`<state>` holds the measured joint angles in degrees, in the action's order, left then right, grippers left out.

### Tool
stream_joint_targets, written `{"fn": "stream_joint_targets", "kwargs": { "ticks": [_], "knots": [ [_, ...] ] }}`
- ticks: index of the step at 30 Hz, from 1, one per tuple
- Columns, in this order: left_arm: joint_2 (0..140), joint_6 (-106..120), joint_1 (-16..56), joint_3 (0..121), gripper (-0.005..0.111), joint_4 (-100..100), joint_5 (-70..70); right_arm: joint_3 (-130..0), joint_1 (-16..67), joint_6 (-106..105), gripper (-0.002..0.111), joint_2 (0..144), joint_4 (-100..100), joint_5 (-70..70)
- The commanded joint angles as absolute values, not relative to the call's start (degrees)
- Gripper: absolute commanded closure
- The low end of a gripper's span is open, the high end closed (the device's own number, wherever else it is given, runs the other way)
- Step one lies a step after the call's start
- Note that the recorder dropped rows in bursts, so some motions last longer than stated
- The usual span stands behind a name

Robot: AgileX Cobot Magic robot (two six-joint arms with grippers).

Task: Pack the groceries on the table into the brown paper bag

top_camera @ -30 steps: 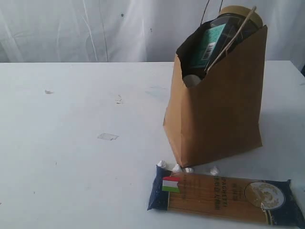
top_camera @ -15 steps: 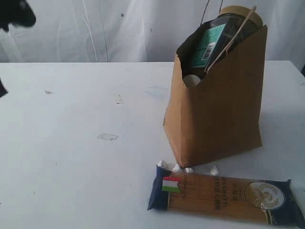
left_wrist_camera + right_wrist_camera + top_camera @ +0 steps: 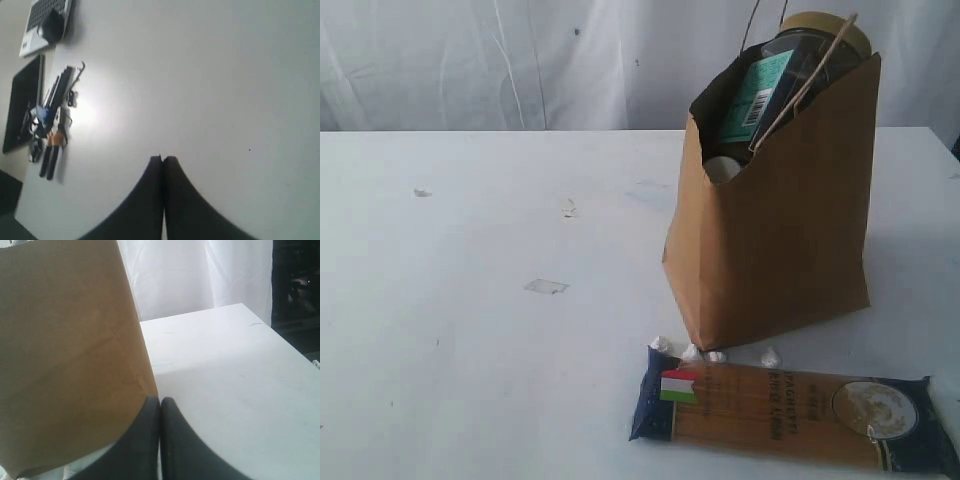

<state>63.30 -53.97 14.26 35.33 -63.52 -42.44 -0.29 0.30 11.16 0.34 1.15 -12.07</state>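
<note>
So the only grocery I can see out on the worktop (image 3: 470, 300) is the long spaghetti packet (image 3: 790, 410). It's lying flat just in front of the brown paper bag (image 3: 780, 240), with its long axis running left-right in the exterior view, roughly along the bag's front edge. A few white crumbs sit between the 2. The bag stands upright with the clear jar (image 3: 790, 75) poking out the top.

Neither arm shows in the exterior view. The right claw (image 3: 160, 401) is closed on nothing, right up beside the bag's side wall. The left claw (image 3: 162, 160) is also closed and empty, over bare worktop with no bag or packet in its view.

My guess is the right arm is nearer. It'd need to open and grab across the packet's narrow width, not along it. Neither wrist view shows the packet, so I can't say exactly which way it lies from either claw.
</note>
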Motion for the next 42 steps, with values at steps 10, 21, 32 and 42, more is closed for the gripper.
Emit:
{"fn": "stream_joint_targets", "kwargs": {
  "ticks": [10, 21, 32, 42],
  "knots": [
    [31.3, -60.68, 9.32, 23.42, 0.107, -62.83, -31.99, 0.0, 0.0, 11.21, 0.108, 0.0, 0.89, -11.95],
    [9.72, -45.21, 9.32, 22.75, 0.107, -52.05, -17.51, 0.0, 0.0, 11.21, 0.108, 0.0, 0.89, -11.95],
    [7.96, -45.21, 9.32, 22.75, 0.107, -52.05, -17.51, 0.0, 0.0, 11.21, 0.108, 0.0, 0.89, -11.95],
    [7.96, -44.77, 12.09, 15.6, 0.107, -50.35, -32.48, 0.0, 0.0, 11.21, 0.108, 0.0, 0.89, -11.95]
  ]
}}
